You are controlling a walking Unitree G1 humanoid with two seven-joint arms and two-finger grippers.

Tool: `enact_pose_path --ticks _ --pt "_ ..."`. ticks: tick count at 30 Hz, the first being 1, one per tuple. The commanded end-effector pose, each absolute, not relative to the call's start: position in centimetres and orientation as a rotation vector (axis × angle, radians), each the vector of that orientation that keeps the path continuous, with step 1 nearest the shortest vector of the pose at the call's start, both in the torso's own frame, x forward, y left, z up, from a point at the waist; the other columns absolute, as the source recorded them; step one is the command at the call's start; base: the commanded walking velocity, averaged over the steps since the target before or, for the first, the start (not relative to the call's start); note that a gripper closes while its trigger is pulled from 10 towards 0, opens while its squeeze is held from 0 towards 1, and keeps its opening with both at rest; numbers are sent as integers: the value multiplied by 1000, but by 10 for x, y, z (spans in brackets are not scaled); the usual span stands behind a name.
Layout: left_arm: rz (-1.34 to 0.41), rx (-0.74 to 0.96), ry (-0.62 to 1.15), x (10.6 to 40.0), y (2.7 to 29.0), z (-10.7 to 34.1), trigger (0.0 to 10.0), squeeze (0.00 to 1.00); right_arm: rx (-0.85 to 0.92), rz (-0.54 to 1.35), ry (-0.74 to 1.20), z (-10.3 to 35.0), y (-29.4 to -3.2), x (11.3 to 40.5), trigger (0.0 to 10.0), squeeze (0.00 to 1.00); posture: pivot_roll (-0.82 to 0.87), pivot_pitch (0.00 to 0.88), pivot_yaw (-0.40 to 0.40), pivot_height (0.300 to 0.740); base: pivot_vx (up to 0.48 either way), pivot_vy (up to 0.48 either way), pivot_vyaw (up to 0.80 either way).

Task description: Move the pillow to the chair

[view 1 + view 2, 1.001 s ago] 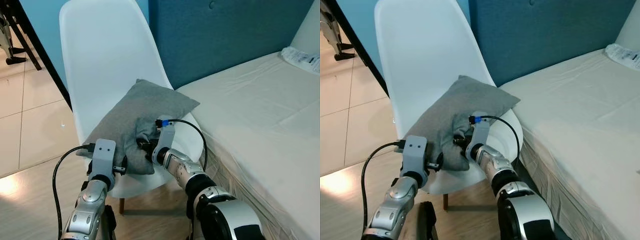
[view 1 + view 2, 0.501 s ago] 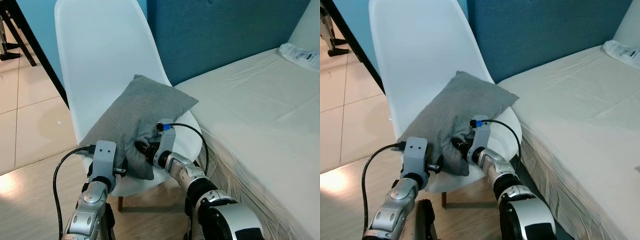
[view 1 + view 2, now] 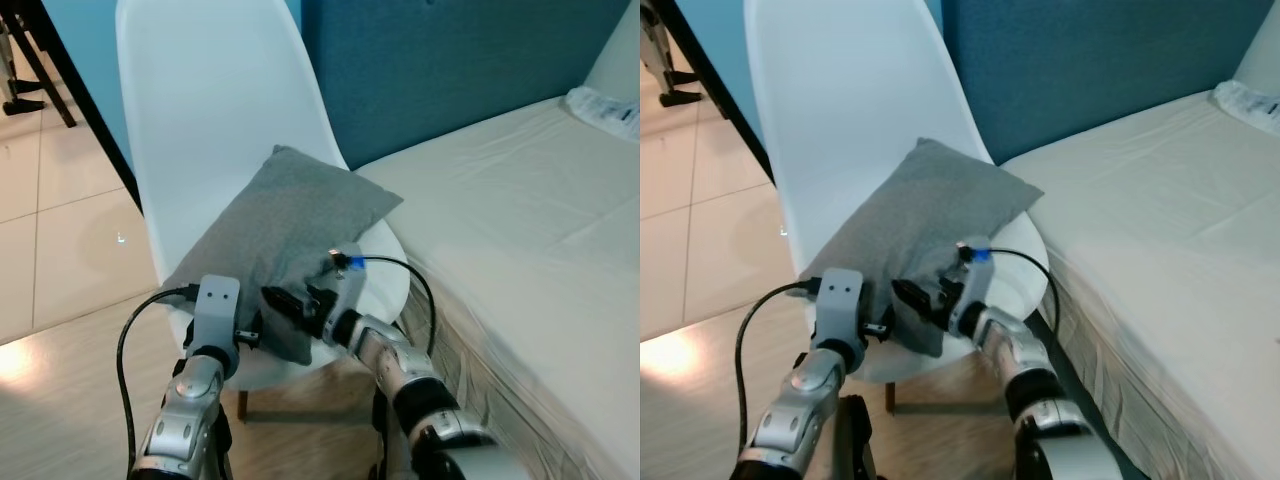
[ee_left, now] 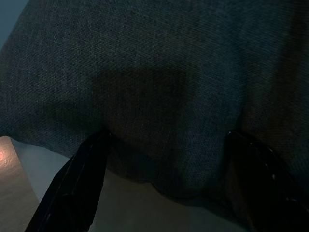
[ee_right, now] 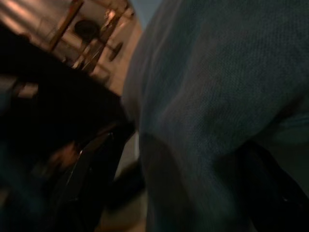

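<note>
Beside the bed (image 3: 520,200), white chair (image 3: 215,100) carries the grey pillow (image 3: 290,225), leaning on its backrest. My left pincer (image 4: 164,159) sits spread at the pillow's front edge; my right pincer (image 3: 290,305) is spread too, fingers against the lower corner.
</note>
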State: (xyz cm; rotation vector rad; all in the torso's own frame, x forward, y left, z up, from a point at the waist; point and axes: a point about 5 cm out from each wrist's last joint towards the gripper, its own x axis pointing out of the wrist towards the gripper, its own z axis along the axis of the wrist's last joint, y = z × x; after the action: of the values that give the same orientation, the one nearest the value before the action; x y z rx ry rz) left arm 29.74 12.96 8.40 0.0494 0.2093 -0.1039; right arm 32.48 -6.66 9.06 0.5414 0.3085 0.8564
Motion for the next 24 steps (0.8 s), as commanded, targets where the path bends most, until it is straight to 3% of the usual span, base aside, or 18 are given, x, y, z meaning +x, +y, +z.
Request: enact_pose_path --ticks 1,5,9,10,11,12,17,24 --pt "-116 46 228 298 126 79 10000 0 556 942 327 93 -61 316 10000 1000 -72 235 0 550 0 0 0" --pt "-130 38 222 302 120 79 10000 0 569 990 319 97 -89 293 10000 1000 -100 219 4 550 0 0 0" --pt "-137 37 219 303 118 80 10000 0 583 986 309 100 -98 287 10000 976 -107 212 5 550 0 0 0" --pt "-138 36 218 304 118 80 10000 0 593 986 299 103 -103 283 10000 773 -111 207 7 550 0 0 0" --pt "-138 36 218 304 118 80 10000 0 593 986 299 103 -103 283 10000 773 -111 207 7 550 0 0 0" --pt "-140 36 216 307 117 80 10000 0 618 981 281 109 -114 274 10000 0 -113 200 7 550 0 0 0" --pt "-141 42 205 312 119 82 10000 0 660 896 253 112 -128 270 10000 0 -116 171 13 550 0 0 0" --pt "-137 52 194 316 122 84 10000 0 669 886 290 108 -124 268 10000 0 -98 139 19 550 0 0 0"
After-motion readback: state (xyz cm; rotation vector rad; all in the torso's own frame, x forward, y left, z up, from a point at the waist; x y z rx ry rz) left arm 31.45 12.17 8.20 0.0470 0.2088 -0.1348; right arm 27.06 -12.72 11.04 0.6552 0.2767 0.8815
